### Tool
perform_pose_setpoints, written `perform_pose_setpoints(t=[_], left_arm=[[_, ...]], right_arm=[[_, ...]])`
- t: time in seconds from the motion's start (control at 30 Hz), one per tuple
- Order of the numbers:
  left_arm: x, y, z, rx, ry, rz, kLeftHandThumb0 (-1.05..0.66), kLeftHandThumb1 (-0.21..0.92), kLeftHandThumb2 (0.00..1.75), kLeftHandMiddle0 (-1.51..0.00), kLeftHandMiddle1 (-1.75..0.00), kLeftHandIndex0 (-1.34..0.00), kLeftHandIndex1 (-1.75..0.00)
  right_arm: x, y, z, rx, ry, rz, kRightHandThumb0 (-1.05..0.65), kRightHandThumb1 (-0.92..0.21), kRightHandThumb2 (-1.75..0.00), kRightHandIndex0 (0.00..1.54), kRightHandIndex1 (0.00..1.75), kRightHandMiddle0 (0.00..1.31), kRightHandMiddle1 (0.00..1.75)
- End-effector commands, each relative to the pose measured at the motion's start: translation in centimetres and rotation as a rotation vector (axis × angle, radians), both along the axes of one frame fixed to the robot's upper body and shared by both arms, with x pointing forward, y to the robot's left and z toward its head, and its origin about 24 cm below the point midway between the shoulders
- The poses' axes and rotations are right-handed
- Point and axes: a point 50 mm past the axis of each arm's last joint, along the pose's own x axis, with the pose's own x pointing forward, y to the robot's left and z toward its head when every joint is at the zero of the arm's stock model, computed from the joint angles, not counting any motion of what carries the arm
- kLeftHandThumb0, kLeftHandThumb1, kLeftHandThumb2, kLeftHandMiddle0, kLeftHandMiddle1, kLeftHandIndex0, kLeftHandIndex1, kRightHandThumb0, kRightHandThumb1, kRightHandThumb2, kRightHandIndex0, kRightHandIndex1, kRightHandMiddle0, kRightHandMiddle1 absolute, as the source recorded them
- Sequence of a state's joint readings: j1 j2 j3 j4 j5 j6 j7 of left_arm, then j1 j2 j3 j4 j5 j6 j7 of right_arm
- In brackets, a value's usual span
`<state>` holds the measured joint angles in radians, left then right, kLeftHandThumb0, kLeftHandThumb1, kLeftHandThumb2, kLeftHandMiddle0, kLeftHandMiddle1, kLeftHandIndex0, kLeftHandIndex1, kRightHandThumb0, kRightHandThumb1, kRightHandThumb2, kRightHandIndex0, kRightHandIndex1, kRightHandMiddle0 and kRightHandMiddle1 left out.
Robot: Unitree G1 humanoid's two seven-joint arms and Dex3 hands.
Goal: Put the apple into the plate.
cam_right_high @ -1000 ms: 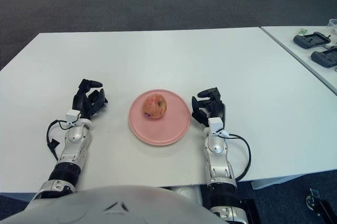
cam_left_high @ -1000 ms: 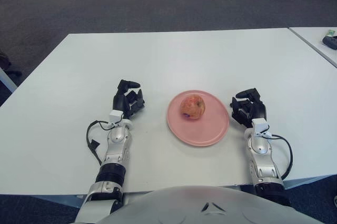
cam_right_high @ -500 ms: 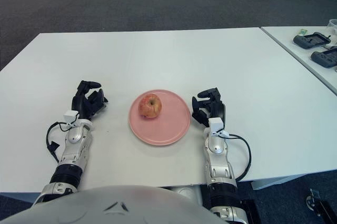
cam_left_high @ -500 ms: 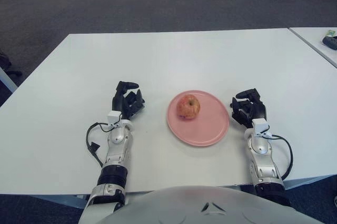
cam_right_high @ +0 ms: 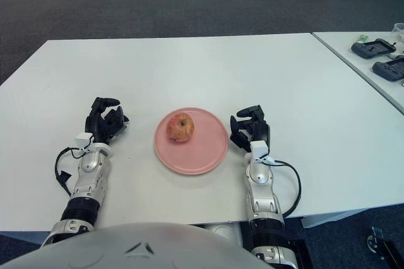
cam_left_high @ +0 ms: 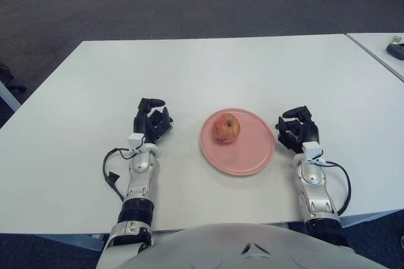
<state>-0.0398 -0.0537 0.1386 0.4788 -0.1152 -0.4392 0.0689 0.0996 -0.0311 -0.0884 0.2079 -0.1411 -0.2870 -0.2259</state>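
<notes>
Apple (cam_left_high: 226, 127) sits on the pink plate (cam_left_high: 249, 158), a little toward ten o'clock from the plate's centre, stem end up, touching nothing but the dish. Neither hand is on it. The left hand (cam_left_high: 151, 121) rests on the table (cam_left_high: 208, 67) at nine o'clock from the plate, clear of its rim, fingers loosely curled and holding nothing. The right hand (cam_left_high: 298, 130) lies at three o'clock, just beside the rim, its fingers likewise half bent and empty. Judging by how things lie, the task looks done: the fruit is inside the plate and appears steady, with no grip left to release. Nothing seems to remain except perhaps drawing the arms back from the table. Some devices (cam_right_high: 379, 57) lie on a neighbouring table at two o'clock, well apart.
</notes>
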Motion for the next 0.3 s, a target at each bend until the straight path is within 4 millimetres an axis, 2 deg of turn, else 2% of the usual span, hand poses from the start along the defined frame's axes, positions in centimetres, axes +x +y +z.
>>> perform_pose_setpoints(t=[0.0,0.27], left_arm=[[-1.49,-0.12,-2.34,-0.042,0.130,0.007,-0.39,0.65,0.90,-0.68,-1.75,-0.36,-1.75],[-1.51,0.02,-2.42,-0.041,0.140,0.011,-0.39,0.65,0.90,-0.68,-1.75,-0.36,-1.75]], right_arm=[[0.14,-0.12,-0.53,0.007,0.028,0.015,-0.38,-0.70,-0.82,0.63,1.23,0.32,1.75],[0.14,-0.18,-0.81,0.037,0.042,0.024,-0.38,-0.69,-0.85,0.62,1.24,0.33,1.75]])
